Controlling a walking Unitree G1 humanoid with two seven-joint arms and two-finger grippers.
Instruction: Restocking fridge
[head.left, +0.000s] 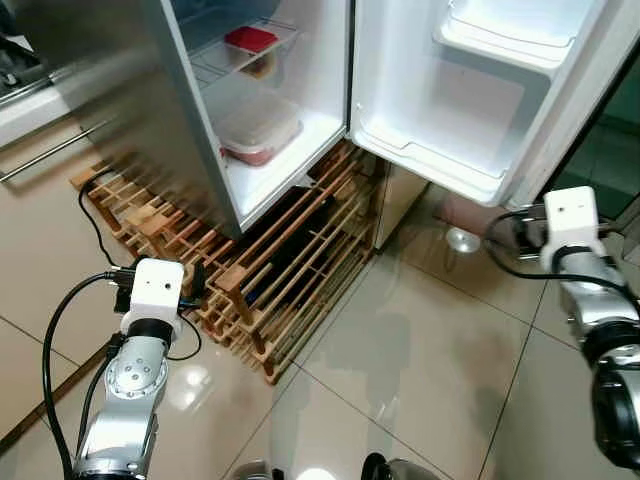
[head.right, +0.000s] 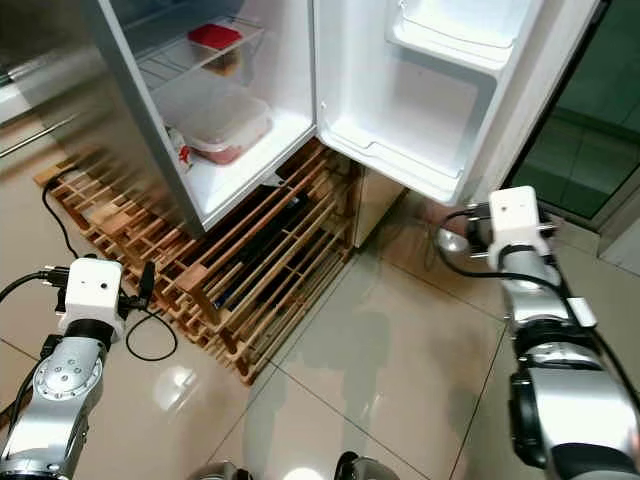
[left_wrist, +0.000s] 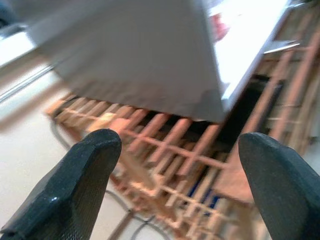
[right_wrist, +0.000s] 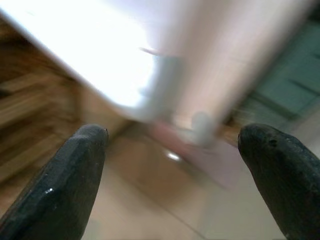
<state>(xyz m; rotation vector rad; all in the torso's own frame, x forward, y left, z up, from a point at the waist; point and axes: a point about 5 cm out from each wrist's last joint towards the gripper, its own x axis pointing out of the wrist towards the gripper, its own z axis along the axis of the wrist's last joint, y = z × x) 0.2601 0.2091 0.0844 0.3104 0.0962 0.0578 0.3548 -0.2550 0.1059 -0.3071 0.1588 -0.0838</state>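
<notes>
The fridge (head.left: 200, 110) stood in the upper part of the frame with its door (head.left: 470, 90) swung wide to the upper right. On the lower shelf (head.left: 270, 175) sat a clear lidded container (head.left: 258, 128) with something red in it, and on the wire shelf above rested a red-lidded container (head.left: 251, 40). A wooden rack (head.left: 290, 260) lay on the tiled floor (head.left: 400, 370) under and in front of the fridge. The left gripper (left_wrist: 172, 185) hovered at the lower left of the frame over the rack's near edge, fingers spread wide and holding nothing. The right gripper (right_wrist: 172, 180) hung at the right below the door, fingers likewise spread wide and empty
</notes>
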